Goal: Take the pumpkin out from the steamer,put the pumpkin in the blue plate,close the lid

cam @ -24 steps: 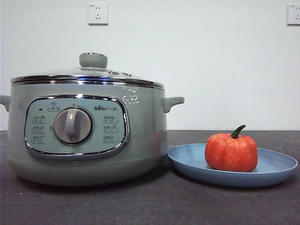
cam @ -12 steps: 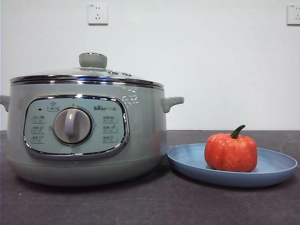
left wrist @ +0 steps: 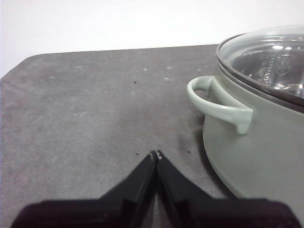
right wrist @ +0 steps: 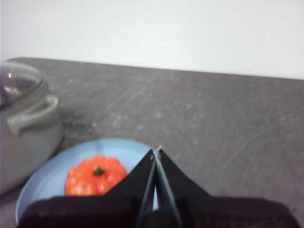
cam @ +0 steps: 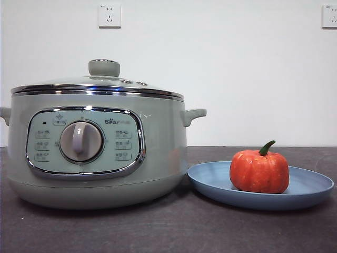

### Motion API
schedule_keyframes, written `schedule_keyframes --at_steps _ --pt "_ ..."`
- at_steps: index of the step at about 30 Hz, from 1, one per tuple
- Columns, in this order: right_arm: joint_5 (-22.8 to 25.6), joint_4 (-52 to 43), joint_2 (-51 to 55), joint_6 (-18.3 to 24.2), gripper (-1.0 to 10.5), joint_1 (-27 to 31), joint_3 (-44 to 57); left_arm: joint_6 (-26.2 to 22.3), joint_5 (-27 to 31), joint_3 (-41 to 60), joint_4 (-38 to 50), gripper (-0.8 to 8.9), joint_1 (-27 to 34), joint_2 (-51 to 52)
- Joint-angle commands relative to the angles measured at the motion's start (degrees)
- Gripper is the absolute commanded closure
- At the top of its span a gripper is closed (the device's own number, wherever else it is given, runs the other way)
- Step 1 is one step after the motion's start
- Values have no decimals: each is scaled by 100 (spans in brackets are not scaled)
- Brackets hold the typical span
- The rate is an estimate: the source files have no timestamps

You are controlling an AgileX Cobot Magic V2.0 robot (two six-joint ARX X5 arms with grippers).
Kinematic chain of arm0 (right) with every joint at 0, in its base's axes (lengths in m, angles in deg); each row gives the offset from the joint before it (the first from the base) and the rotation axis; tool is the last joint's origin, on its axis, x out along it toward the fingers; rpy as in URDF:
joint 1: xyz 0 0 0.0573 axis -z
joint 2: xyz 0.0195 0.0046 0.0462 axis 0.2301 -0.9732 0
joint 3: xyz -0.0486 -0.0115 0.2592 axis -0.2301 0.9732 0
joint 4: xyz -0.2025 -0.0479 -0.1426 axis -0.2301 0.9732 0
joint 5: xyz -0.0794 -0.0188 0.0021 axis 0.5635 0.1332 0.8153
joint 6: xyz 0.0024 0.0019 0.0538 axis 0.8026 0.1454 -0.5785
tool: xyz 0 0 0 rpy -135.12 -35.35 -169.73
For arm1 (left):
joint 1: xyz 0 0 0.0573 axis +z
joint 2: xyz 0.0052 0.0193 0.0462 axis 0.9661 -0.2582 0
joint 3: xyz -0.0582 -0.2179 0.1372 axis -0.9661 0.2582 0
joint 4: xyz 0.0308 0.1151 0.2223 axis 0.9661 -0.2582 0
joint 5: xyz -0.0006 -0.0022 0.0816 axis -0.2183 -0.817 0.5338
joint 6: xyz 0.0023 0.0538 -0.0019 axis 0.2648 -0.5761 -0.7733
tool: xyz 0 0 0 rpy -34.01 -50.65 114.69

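The orange-red pumpkin (cam: pixel 259 171) with a green stem sits in the light-blue plate (cam: pixel 310 185), to the right of the sage-green steamer (cam: pixel 158 153). The glass lid (cam: pixel 95 84) with its green knob rests shut on the steamer. My left gripper (left wrist: pixel 156 155) is shut and empty, over the bare table beside the steamer's side handle (left wrist: pixel 216 100). My right gripper (right wrist: pixel 156 152) is shut and empty, above the blue plate's (right wrist: pixel 52 178) edge, beside the pumpkin (right wrist: pixel 96 176). Neither arm shows in the front view.
The dark grey table (cam: pixel 168 232) runs under everything. Two wall sockets (cam: pixel 109 15) are on the white wall behind. The steamer (right wrist: pixel 19 123) stands close beside the plate.
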Motion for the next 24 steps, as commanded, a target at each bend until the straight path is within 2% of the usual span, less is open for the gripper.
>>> schedule_keyframes --at_steps 1,11,17,24 --pt "-28 -68 164 44 963 39 367 50 -26 83 -2 817 22 15" --pt "278 179 568 -26 963 39 723 50 -31 83 0 816 20 15" --pt "254 140 590 -363 963 37 721 50 -28 83 0 816 20 15" --pt "254 142 557 -361 963 39 721 50 -28 83 0 816 20 15"
